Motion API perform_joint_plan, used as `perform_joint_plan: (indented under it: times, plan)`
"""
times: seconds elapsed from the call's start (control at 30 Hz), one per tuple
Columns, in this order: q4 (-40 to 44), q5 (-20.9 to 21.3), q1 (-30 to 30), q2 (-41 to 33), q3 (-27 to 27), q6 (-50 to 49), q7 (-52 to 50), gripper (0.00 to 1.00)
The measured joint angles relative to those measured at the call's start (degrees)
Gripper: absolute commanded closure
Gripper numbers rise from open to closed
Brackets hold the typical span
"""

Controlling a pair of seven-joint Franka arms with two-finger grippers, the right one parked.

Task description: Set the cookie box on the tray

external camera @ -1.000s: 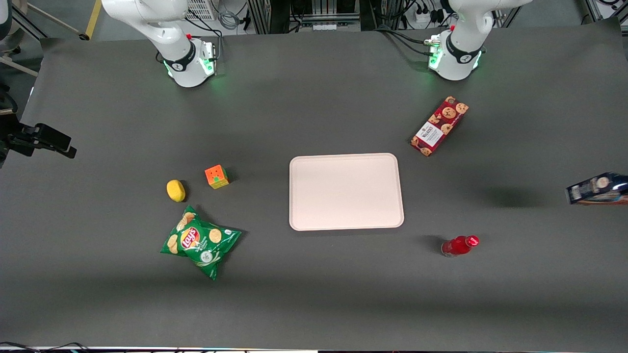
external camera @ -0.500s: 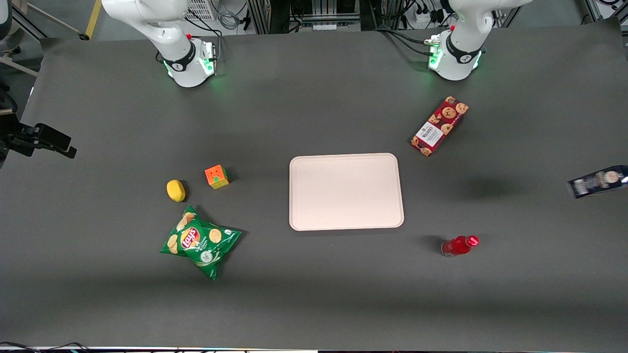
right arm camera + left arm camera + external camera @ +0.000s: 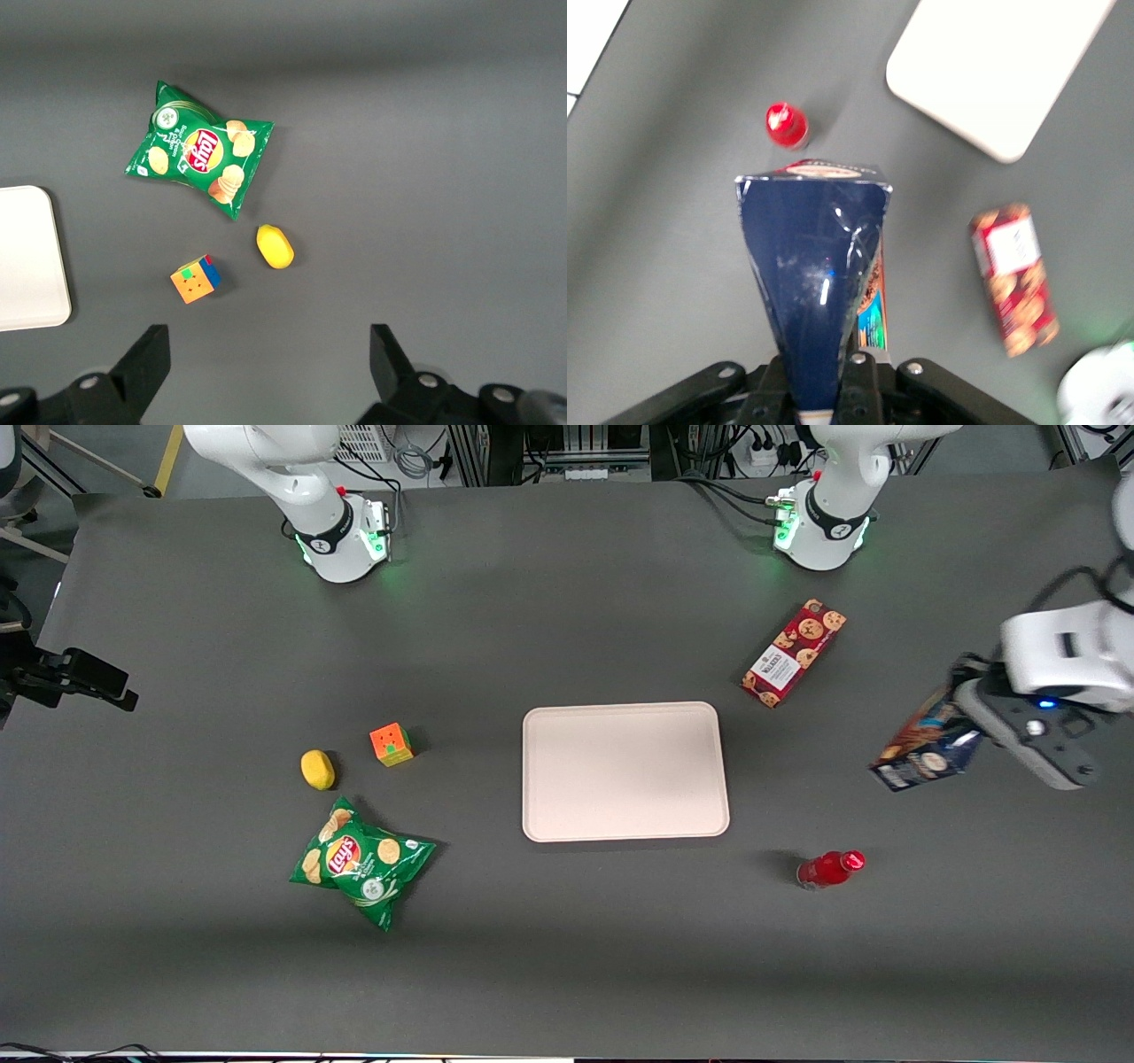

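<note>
The claw (image 3: 970, 722) grips the cookie box (image 3: 926, 746), tilted above the tabletop (image 3: 567, 957). It hangs well apart from the tray (image 3: 625, 771), toward the working arm's end.

Front camera looks down on the whole desk (image 3: 567, 974); both wrist cameras face downward, each catching the tray (image 3: 625, 771).

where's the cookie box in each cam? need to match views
Front view: cookie box held in the air by the gripper, toward the working arm's end of the table.
Left wrist view: cookie box hangs from the gripper, above the table.
Right wrist view: not in it.
Shared landmark: the tray shows in all three.
</note>
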Motion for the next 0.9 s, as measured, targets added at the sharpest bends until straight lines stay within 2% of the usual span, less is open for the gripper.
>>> perform_joint_plan:
  times: [0.3, 0.43, 0.67, 0.9]
  plan:
    - [-2.00, 0.06, -0.18, 0.20, -9.79, 0.22, -34.54, 0.95]
    - [-5.26, 0.11, -0.38, 0.47, -12.87, 3.99, -47.59, 0.96]
    - [-14.52, 0.13, -0.43, 0.81, -16.18, 14.73, -60.49, 0.96]
    - [-23.86, 1.63, -0.53, 1.17, -18.73, 26.28, -63.88, 0.96]
